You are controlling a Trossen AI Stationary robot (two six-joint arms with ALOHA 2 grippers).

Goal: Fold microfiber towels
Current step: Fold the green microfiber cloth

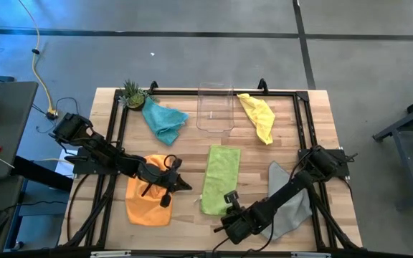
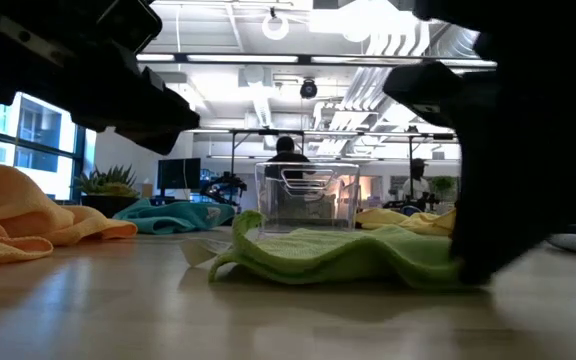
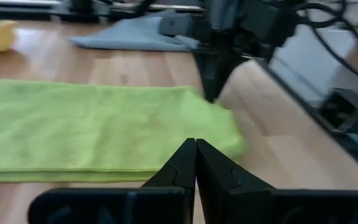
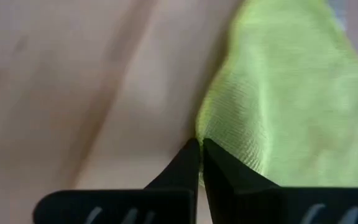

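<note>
A wooden table (image 1: 321, 107) seen from above holds five towels. The lime green towel (image 1: 219, 179), folded into a long strip, lies at the middle. The right gripper (image 1: 229, 212) is at its near end, fingers pressed together on the towel's corner edge. The left gripper (image 1: 185, 186) hovers just left of the strip, pressed together and holding nothing, above the crumpled orange towel (image 1: 148, 201).

The grey towel (image 1: 289, 204) lies at the near right under the right arm, the teal towel (image 1: 163, 120) at the far left, the yellow towel (image 1: 258, 117) at the far right, and a clear bin (image 1: 215, 107) between them.

To fold well, the pinched corner should probably rise only slightly and travel straight along the strip so the edges meet squarely.

The right wrist view shows the fingertips closing on the green hem, hidden from above by the arm. The low view shows the strip's near end rumpled and lifted.
</note>
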